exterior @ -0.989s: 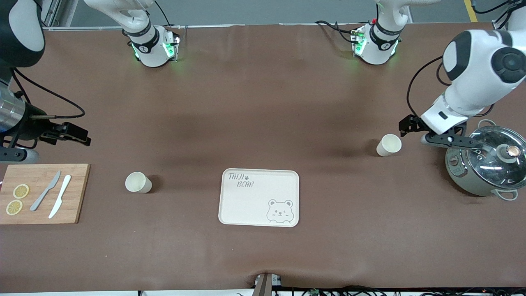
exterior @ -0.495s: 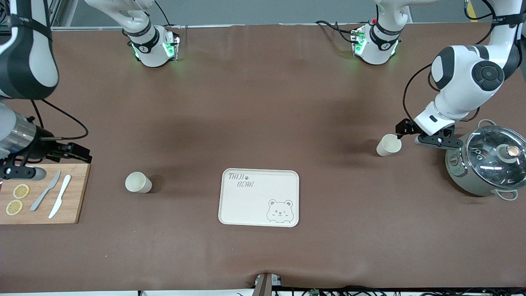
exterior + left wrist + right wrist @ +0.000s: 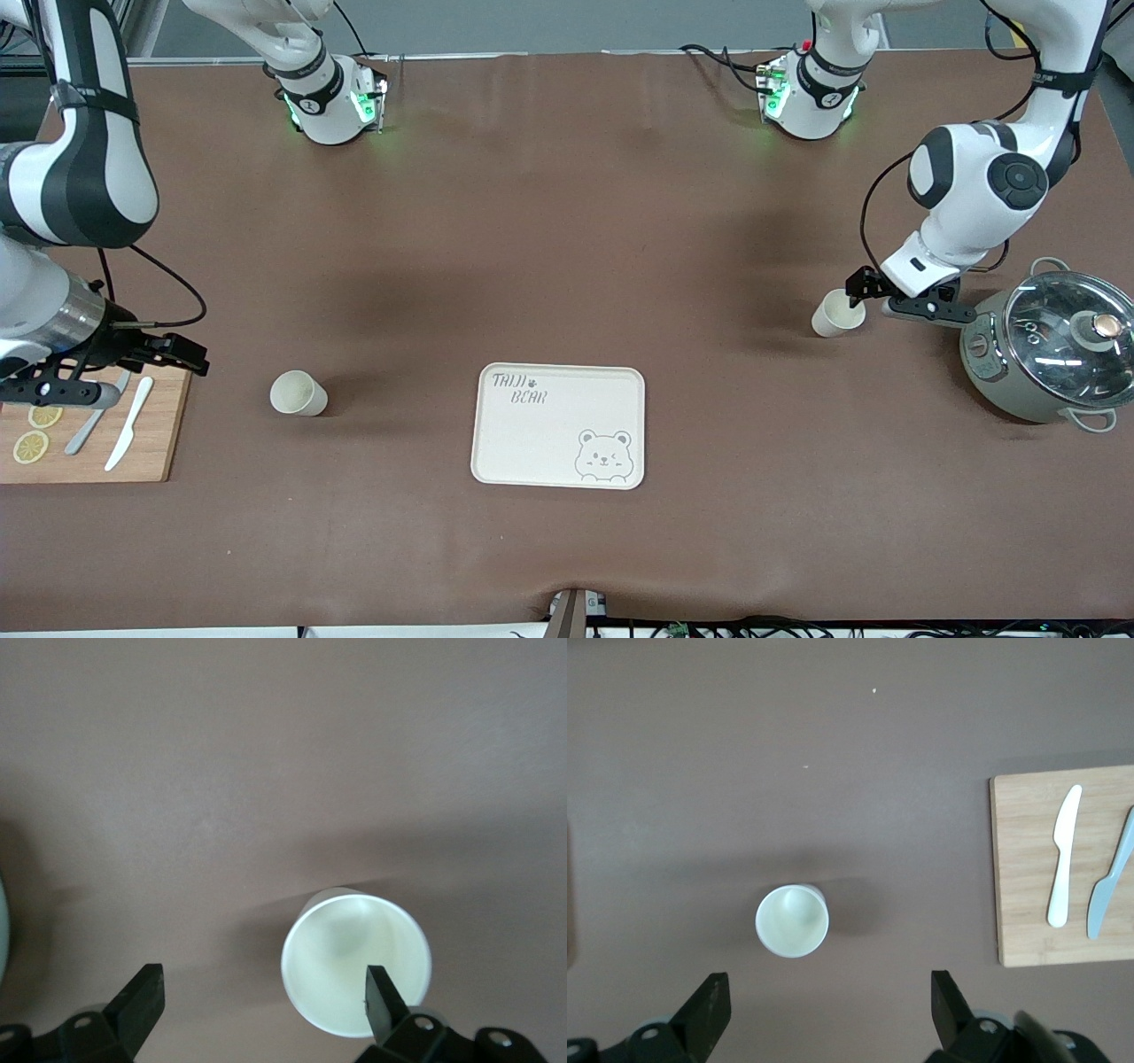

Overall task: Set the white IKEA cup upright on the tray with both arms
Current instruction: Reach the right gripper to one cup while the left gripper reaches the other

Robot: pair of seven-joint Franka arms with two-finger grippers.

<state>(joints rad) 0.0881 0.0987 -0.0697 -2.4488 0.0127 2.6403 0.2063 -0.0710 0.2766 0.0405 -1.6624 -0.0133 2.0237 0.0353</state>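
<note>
Two white cups stand upright, mouths up. One cup is between the tray and the cutting board. The other cup stands toward the left arm's end. The cream bear tray lies bare at mid-table. My left gripper is open just above that second cup's pot side, with one fingertip over its mouth. My right gripper hangs open over the cutting board's edge, holding nothing, and is apart from the first cup.
A lidded grey pot stands close beside the left gripper. The wooden cutting board carries two knives and lemon slices at the right arm's end.
The left gripper has come down and shifted onto the cup beside the pot. The right gripper has swung from the bare table to over the cutting board's edge. Both stayed open.
</note>
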